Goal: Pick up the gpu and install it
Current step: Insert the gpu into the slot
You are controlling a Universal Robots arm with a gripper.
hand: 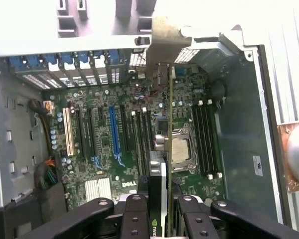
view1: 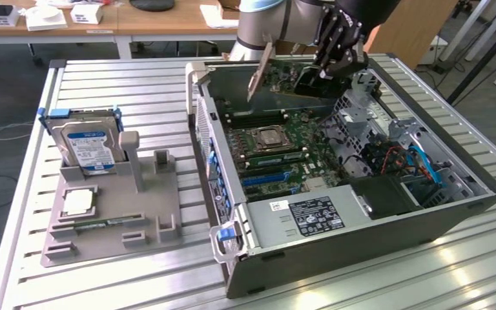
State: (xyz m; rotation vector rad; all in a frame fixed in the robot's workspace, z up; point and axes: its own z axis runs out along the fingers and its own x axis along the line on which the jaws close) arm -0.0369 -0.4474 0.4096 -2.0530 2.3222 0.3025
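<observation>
Near centre frame, the open case (view1: 360, 252) on the worktop (view1: 101, 284) exposes the motherboard (view1: 291, 139). Upper centre, my tool (view1: 336, 64) is clamped on the gpu (view1: 287, 81), held above the case's far end. I judge it should meet its slot square, bracket toward the rear opening. In the wrist view the blue slot is visible left of the card.

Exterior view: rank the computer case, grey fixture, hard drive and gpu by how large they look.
1. computer case
2. grey fixture
3. hard drive and gpu: look alike; gpu sits farther back, so unranked.
</observation>
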